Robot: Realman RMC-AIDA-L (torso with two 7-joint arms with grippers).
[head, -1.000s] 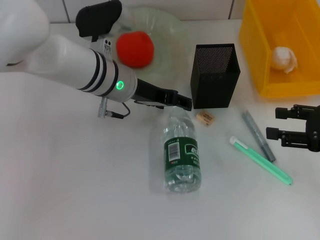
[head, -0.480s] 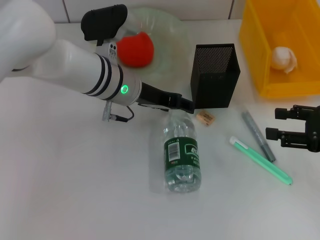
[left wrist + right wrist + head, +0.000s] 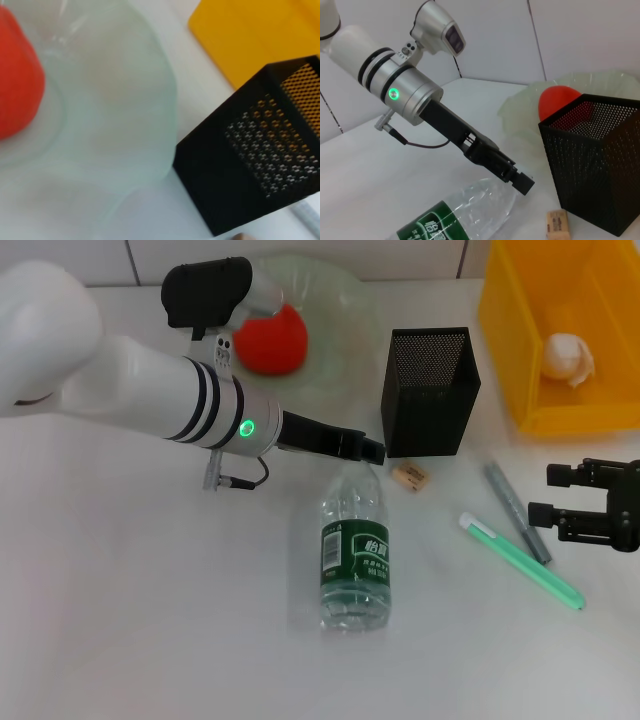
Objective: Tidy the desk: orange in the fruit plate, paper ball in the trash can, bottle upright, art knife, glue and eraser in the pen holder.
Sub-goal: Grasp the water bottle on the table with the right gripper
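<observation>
The clear bottle (image 3: 355,550) with its green label lies on the white desk, cap end toward the pen holder (image 3: 428,390). My left gripper (image 3: 365,450) is at the bottle's neck and is closing on it; the cap is hidden. The right wrist view shows the same gripper (image 3: 520,180) over the bottle (image 3: 455,215). The orange (image 3: 270,338) sits in the fruit plate (image 3: 335,300). The paper ball (image 3: 567,358) lies in the yellow trash can (image 3: 510,330). The eraser (image 3: 410,475), the grey art knife (image 3: 517,510) and the green glue (image 3: 520,562) lie on the desk. My right gripper (image 3: 560,495) hovers open at the right edge.
The pen holder stands between the fruit plate and the trash can, with the eraser just in front of it. In the left wrist view the fruit plate's rim (image 3: 160,125) lies close beside the pen holder (image 3: 255,155). The left forearm (image 3: 150,390) spans the desk's back left.
The left gripper slid onto the bottle's cap end. The bottle has rolled, its label turning, and its base has shifted slightly left. The right gripper has barely moved.
</observation>
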